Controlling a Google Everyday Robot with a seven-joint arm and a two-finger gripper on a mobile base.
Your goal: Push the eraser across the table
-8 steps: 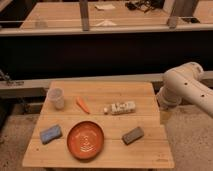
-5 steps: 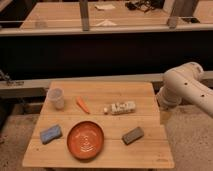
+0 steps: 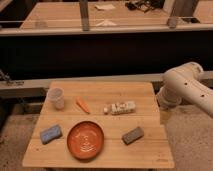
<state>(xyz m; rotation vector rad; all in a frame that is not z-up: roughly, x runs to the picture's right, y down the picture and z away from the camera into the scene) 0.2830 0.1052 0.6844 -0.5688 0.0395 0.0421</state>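
**Camera view.** The wooden table (image 3: 142, 92) carries several things, each located here by the orange plate (image 3: 86, 140) near its front edge. The eraser (image 3: 133, 135), taken to be the dark grey-brown block, lies flat just right of the plate and apart from it, with its long side turned slightly off the table's front edge. Its top looks dull and uniform, with no markings that can be made out. A blue sponge (image 3: 51, 133) lies left of the plate, a pale cup (image 3: 56, 97) stands behind and left of it, an orange carrot (image 3: 82, 105) lies directly behind it, and a white elongated object (image 3: 120, 107) lies behind and right of it. The white arm (image 3: 187, 85) bends down well right of the plate, beyond the table's right edge. The gripper (image 3: 165, 116) hangs there, apart from the eraser; whether it is open or closed cannot be told, and nothing is seen in its grasp. Against the two earlier pictures, no shift of the arm, the eraser or the other things is discernible. The push is therefore judged not yet begun, and the gripper must first come in over the table beside the block.
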